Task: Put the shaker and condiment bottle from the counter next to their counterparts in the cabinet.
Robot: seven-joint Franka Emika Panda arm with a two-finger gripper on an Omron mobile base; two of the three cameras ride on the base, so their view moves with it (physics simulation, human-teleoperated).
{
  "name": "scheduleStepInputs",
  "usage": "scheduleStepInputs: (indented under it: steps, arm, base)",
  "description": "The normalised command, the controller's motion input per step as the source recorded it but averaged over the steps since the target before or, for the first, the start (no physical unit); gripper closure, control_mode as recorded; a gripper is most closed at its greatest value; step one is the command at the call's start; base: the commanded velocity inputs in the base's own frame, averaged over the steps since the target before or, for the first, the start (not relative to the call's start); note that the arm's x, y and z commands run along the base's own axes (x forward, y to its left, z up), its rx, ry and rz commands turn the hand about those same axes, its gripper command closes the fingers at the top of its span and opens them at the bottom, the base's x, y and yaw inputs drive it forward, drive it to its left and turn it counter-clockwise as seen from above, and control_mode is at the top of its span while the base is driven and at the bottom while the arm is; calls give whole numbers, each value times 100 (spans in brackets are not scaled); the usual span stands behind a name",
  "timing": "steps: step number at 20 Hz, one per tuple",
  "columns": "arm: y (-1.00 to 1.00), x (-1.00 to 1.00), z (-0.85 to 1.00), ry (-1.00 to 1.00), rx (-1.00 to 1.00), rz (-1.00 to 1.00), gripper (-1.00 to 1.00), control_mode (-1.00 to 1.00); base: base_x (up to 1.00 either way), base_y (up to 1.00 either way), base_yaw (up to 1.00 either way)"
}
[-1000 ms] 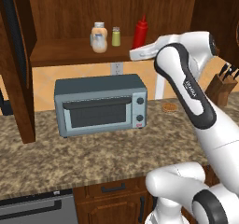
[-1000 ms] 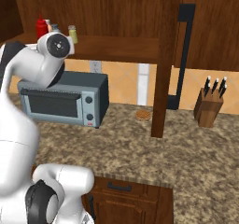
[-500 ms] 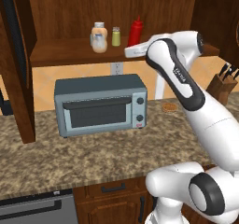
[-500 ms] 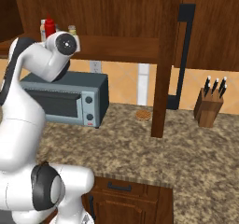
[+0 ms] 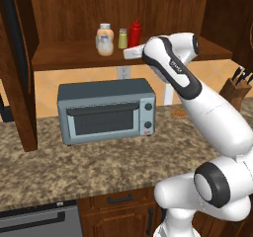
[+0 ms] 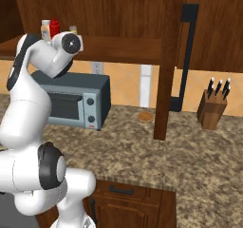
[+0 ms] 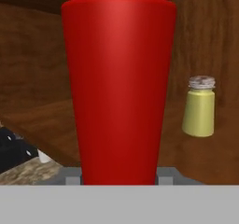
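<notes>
1. Hand view: we see our gripper (image 7: 119, 176) closed around the condiment bottle (image 7: 119, 85), upright.
2. The bottle stands at the cabinet (image 5: 64, 53) shelf, just beside the shaker (image 5: 122, 38), near their counterparts (image 5: 104, 39).

Shelf (image 5: 74, 53) free left of peach bottle (image 5: 104, 35); shaker (image 5: 122, 38) and red bottle (image 5: 135, 32) crowd middle; toaster oven (image 5: 106, 110) blocks below.
</notes>
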Motion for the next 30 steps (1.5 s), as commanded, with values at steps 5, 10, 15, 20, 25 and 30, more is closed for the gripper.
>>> scheduleStepInputs:
  steps: [5, 10, 15, 20, 25, 30]
  arm:
    - [21, 24, -2, 0, 0, 0, 100, -100]
    - [0, 10, -12, 0, -2, 0, 100, -100]
    - [0, 16, -7, 0, -3, 0, 100, -100]
    - [0, 32, 0, 0, -2, 0, 100, -100]
    - [0, 22, 0, 0, -1, 0, 100, -100]
    - [0, 3, 0, 0, 0, 0, -100, -100]
  base:
    - [0, 0, 0]
    - [0, 0, 0]
    - [0, 0, 0]
    - [0, 0, 0]
    - [0, 0, 0]
    - [0, 0, 0]
